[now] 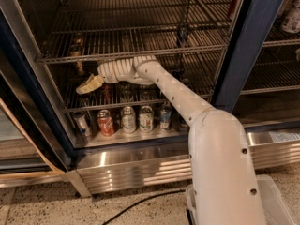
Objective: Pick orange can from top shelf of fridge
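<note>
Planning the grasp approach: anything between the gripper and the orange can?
Yes. The gripper is under the top shelf, and the orange can stands on that shelf, just above and left. The shelf's front bar lies between them; nothing else visible does.

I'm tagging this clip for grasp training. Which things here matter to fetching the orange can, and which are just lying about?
Job: orange can; top shelf; fridge; claw, inside the fridge, below that shelf's left part.
Lying about: red can; white-and-green cans; blue can; floor cable.
</note>
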Robot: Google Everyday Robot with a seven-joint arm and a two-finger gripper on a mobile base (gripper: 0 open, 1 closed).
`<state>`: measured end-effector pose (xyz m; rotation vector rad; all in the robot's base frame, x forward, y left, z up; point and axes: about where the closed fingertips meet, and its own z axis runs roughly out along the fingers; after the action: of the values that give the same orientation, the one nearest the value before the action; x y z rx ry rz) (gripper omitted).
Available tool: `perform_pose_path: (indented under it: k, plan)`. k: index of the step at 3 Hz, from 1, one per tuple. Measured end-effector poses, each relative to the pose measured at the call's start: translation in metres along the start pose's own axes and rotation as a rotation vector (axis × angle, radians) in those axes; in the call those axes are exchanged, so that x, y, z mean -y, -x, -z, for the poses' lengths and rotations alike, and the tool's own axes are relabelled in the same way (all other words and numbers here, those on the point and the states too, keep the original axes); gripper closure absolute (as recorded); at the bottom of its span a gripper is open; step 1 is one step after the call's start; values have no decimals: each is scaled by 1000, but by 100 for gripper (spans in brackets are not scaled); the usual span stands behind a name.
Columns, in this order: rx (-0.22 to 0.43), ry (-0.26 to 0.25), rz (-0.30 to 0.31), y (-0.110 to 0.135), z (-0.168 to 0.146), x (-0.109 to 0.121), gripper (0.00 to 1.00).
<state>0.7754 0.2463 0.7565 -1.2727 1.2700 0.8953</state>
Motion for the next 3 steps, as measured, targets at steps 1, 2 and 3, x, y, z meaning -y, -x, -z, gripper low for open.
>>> perform_pose_path:
  k: [1,2,3]
  plan:
    - [-2,1,-2,-1,-2,-2,0]
    - [-12,-37,-1,-1,2,1,0]
    - [-12,-86,3,3,12,6,0]
